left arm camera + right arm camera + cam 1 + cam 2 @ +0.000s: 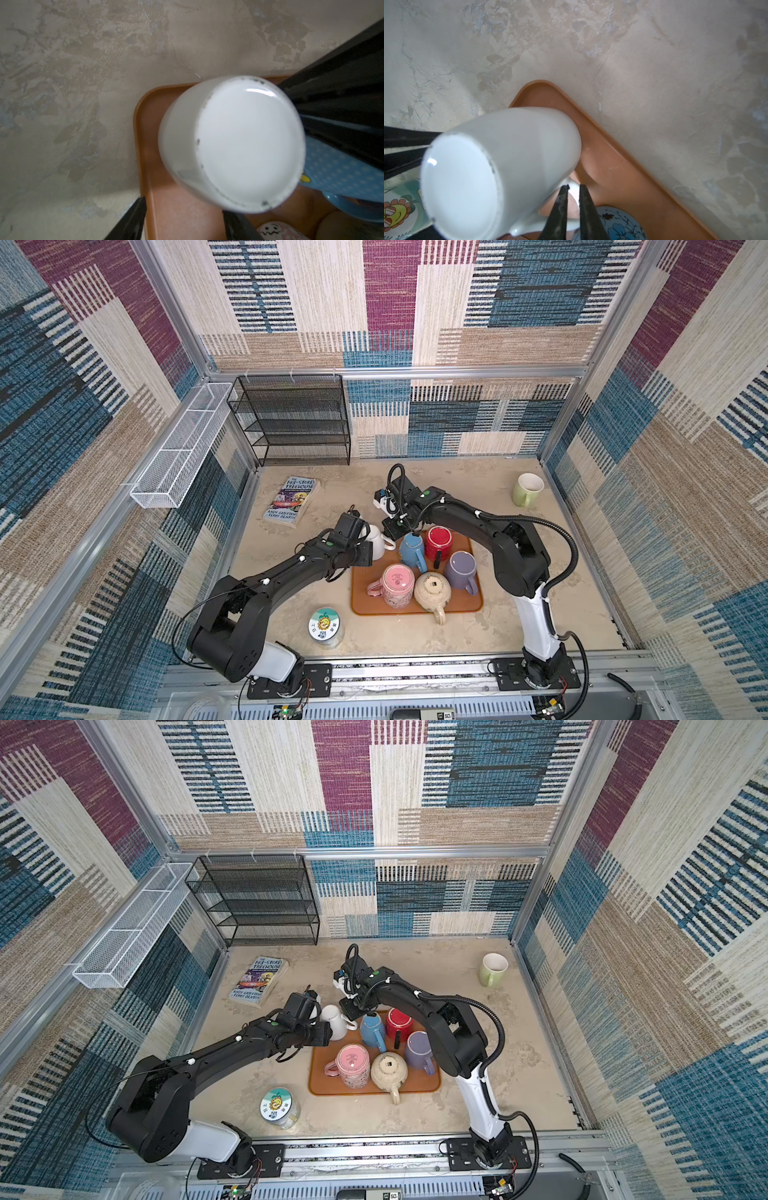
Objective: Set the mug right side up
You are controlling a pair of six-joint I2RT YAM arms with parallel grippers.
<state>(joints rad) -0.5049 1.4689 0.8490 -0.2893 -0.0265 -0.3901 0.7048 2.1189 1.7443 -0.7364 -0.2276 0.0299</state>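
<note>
A mottled beige, plaster-look tabletop [519, 622] sits boxed in by walls of woven patchwork carpet [390, 302] in blue, maroon and tan, framed with aluminium rails [395, 372]. The glossy white ceramic mug [376, 542] stands upside down in the 10 o'clock corner of the orange plastic tray [459, 602], base turned up (its mouth is hidden). The right gripper [573, 187] has its fingers pinched narrow just above the mug's handle. The left gripper [184, 205] sits at the mug's 8 o'clock, fingers moderately apart; whether they touch it I cannot tell. A black mesh shelf [295, 418] stands at 11 o'clock, a pale green mug [527, 489] upright at 2 o'clock
</note>
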